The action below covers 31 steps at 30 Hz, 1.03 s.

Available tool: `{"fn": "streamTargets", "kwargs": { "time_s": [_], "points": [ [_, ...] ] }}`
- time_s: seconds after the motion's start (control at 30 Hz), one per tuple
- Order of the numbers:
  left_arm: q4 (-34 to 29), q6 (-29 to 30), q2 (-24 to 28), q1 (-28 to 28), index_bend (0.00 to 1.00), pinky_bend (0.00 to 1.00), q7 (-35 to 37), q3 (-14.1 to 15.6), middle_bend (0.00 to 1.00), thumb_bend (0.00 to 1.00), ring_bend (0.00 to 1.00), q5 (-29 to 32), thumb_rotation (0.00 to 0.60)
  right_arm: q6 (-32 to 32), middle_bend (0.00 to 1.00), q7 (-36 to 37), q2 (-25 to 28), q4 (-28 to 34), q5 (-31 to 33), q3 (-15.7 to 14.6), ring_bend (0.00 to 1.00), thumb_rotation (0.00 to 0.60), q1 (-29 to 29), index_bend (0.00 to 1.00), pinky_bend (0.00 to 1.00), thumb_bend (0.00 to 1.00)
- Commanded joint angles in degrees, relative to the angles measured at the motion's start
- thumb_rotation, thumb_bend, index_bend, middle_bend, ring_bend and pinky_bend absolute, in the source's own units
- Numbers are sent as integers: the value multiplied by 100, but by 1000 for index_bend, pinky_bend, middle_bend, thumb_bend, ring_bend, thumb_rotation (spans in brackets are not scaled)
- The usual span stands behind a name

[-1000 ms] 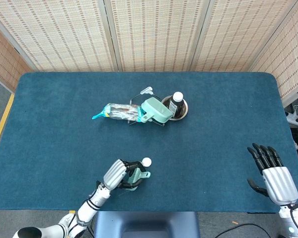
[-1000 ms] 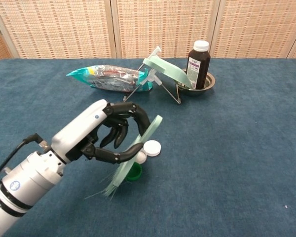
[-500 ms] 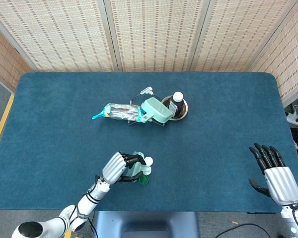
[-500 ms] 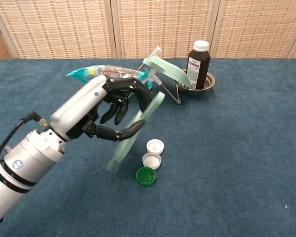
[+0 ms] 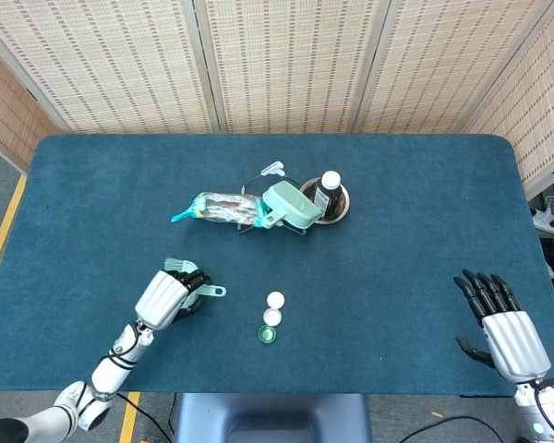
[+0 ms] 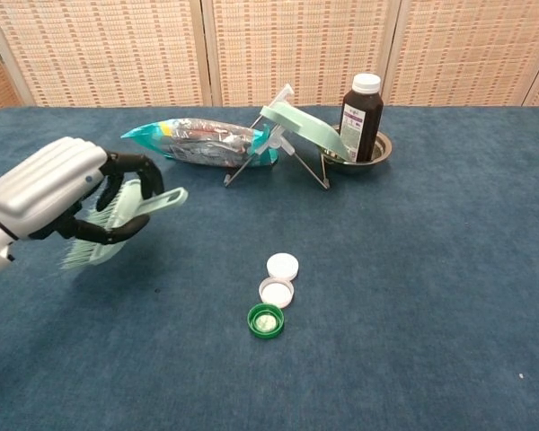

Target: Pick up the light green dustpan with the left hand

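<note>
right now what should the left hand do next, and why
Probably lower the left hand and set its bristled brush on the bare table beneath it. The light green dustpan looks to be the scoop leaning on the wire stand by the bottle, untouched, and the hand is already full.

Far side: bottle (image 6: 362,116) in a dish (image 6: 377,149); rack (image 6: 292,148), snack bag (image 6: 202,140) to its left.
Near middle: three bottle caps (image 6: 274,293) on my counter (image 6: 431,269).
Near left: my left robot hand (image 6: 58,190).

silver-backed hands (image 5: 162,297), black fingers (image 5: 480,290)
</note>
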State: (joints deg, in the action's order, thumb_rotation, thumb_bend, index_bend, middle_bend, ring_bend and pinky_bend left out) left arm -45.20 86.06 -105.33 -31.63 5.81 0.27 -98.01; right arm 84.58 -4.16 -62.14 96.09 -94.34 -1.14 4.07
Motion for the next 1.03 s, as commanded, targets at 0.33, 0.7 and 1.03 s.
{"fn": "streamTargets", "kwargs": {
  "time_s": [0.33,0.7,1.03],
  "points": [
    [-2032,-1665,1217,235,0,902,-1266,119,0,353,677,835,600,30,0,-13,11,34,8,-1,0,600,-17,0,0,188],
    [-3744,360,2773,1324,0,244,-326,640,0,336,0,87,600,-57,0,-135,81,165,159,-18,0,600,-47,0,0,188],
    [-3489,1135,3034,2109,0,71,-178,546,0,357,0,329,600,-69,0,-460,32,283,268,23,0,600,-67,0,0,189]
  ]
}}
